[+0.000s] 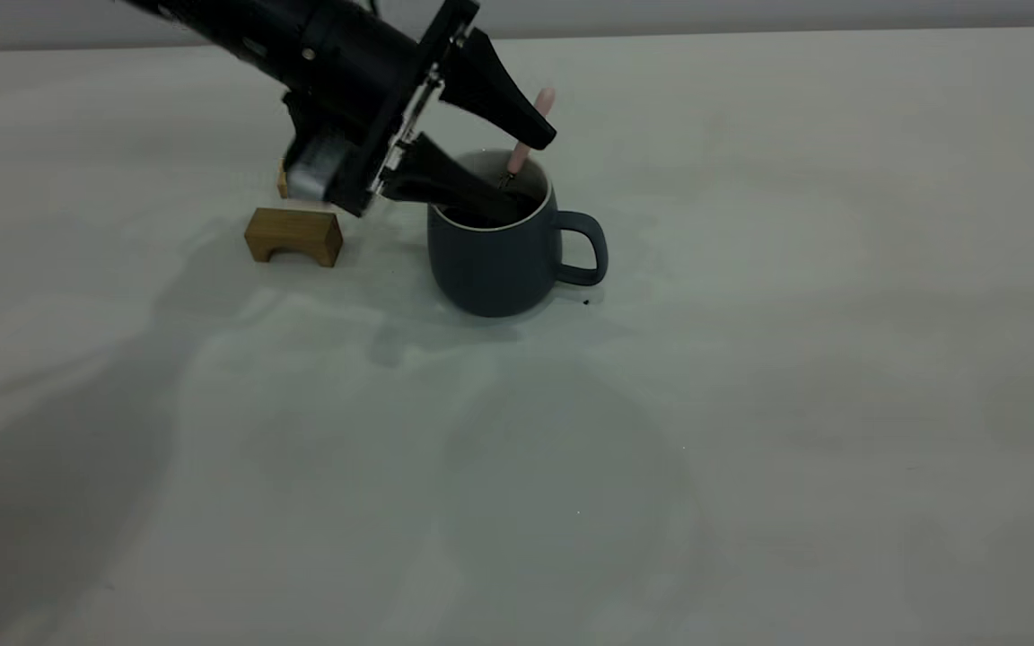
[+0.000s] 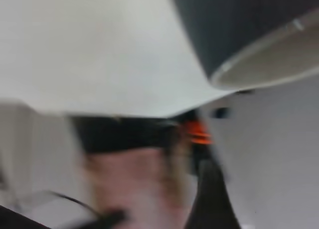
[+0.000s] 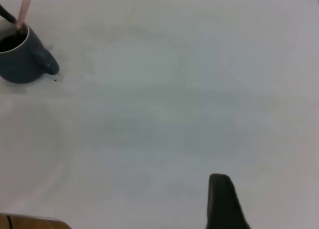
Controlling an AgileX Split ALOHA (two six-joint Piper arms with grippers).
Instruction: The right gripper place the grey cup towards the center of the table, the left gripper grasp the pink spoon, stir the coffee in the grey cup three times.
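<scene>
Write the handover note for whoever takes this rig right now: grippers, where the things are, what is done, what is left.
Left gripper: over the grey cup, its jaws either side of the pink spoon; they are open, not clamping it. The spoon stands tilted in the cup, bowl end down in the coffee.
Right gripper: pulled back, well away from the cup, over bare table; only one finger shows.
Cup: upright on the table, handle turned away from the left arm; two wooden blocks stand just left of it.
Done: cup placed, spoon in the coffee.
Left: finish the three stirs; the count so far cannot be told.
</scene>
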